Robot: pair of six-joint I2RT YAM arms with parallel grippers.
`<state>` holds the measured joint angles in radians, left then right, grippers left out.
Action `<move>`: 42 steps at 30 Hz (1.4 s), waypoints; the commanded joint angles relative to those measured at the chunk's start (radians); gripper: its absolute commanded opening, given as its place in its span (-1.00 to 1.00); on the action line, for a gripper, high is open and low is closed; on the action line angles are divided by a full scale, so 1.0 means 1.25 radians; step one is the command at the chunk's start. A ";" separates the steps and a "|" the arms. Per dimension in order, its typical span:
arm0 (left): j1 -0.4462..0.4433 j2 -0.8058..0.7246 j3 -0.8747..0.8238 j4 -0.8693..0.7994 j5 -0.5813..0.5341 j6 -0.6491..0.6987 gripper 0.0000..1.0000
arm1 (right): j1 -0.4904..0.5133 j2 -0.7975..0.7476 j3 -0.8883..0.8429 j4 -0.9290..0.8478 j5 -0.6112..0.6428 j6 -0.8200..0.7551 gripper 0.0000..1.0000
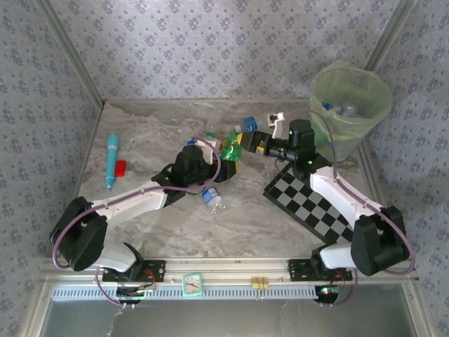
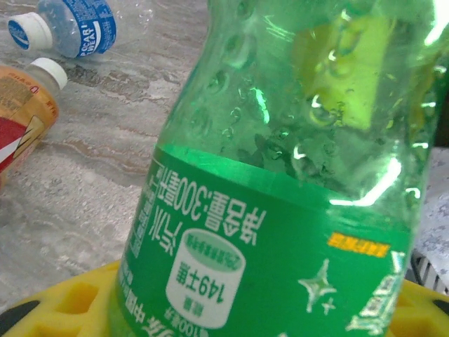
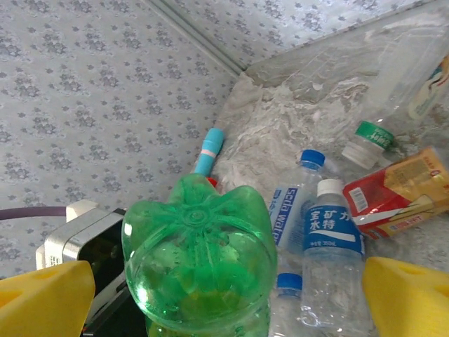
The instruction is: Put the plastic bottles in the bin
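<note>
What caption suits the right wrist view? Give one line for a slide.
A green bottle, base toward the camera, between yellow fingers of the open right gripper; more bottles lie behind.

Green bottle point(image 2: 280, 175): you see glossy translucent plastic, with droplets point(image 2: 280, 133) beaded on the inner wall. Its label point(image 2: 210, 281) is smooth printed film.
Right fingers point(image 3: 42, 295): yellow, matt, faintly grainy.
Desk point(image 1: 238, 225): grey veined stone look, smooth, low sheen.
Clear bottles point(image 3: 333, 274): thin shiny plastic with glossy wrap labels.
Bin point(image 1: 365, 119): translucent pale-green plastic, lined with a thin crinkled bag point(image 1: 379, 88).
Checkerboard point(image 1: 302, 200): flat, matt.
Walls point(image 1: 210, 42): matt patterned covering. You cannot tell cloth from paper.
Pen point(image 1: 111, 160): smooth turquoise plastic.
</note>
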<state>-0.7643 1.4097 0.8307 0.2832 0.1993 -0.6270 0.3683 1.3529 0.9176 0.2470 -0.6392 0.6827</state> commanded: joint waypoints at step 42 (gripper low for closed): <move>0.131 -0.063 -0.007 0.021 -0.028 -0.049 1.00 | -0.135 0.030 0.399 -0.486 0.211 -0.326 -0.06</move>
<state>-0.6254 1.3582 0.8406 0.3328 0.2005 -0.6907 0.2440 1.4342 1.3258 -0.2043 -0.4690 0.3737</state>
